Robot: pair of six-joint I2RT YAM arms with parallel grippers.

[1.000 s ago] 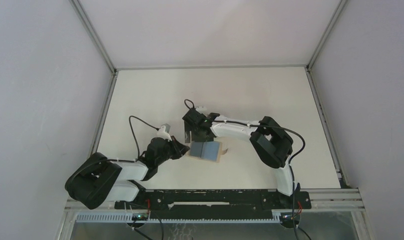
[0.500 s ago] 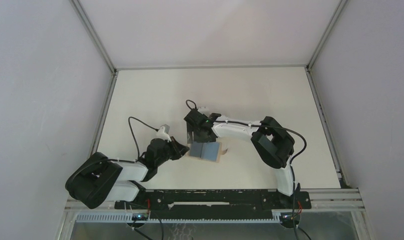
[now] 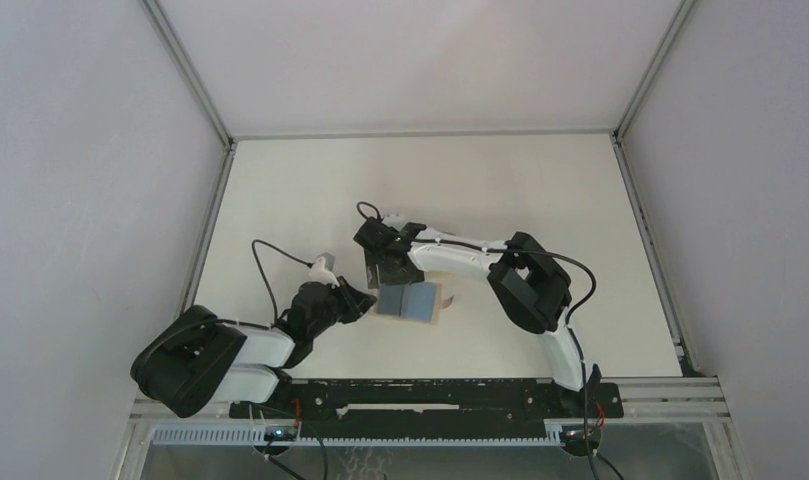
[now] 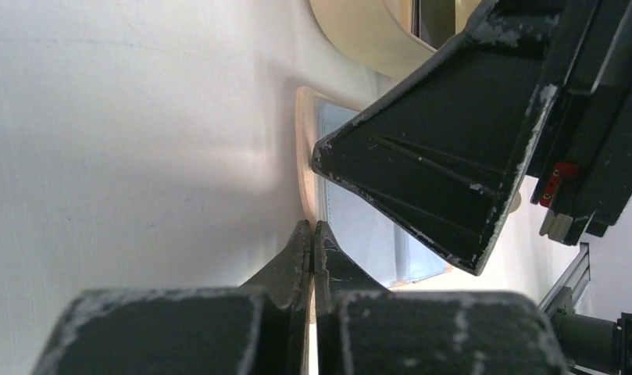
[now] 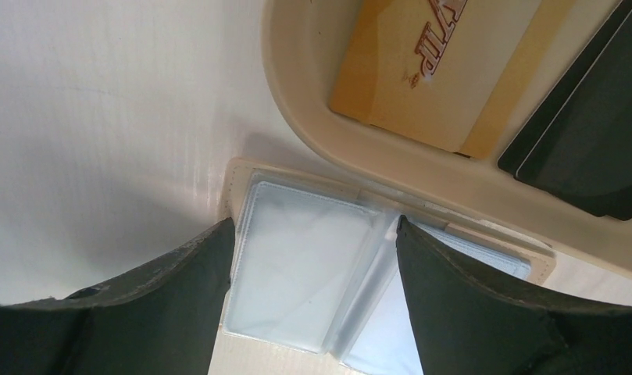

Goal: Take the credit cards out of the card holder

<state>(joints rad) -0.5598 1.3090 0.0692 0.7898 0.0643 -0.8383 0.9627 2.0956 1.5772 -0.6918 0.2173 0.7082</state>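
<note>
The card holder (image 3: 412, 301) lies open on the table, tan outside with clear sleeves inside (image 5: 305, 266). A light blue surface (image 5: 387, 340) shows under one sleeve. My left gripper (image 3: 365, 303) (image 4: 313, 228) is shut on the holder's tan left edge (image 4: 303, 148). My right gripper (image 3: 385, 272) (image 5: 314, 226) is open just above the holder, its fingers either side of a clear sleeve page. One of its fingers (image 4: 430, 164) covers the upper right of the left wrist view. A black card (image 5: 586, 148) and a gold card marked VIP (image 5: 430, 70) lie in the tan tray (image 5: 297, 101).
The tray's rim touches the holder's far edge in the right wrist view. Grey walls stand at the table's left (image 3: 80, 200) and right (image 3: 740, 200). Both arm bases sit on the black rail (image 3: 420, 395) at the near edge.
The right arm has shifted a little to the left, its gripper now over the holder's left half. The left gripper and the holder have stayed put.
</note>
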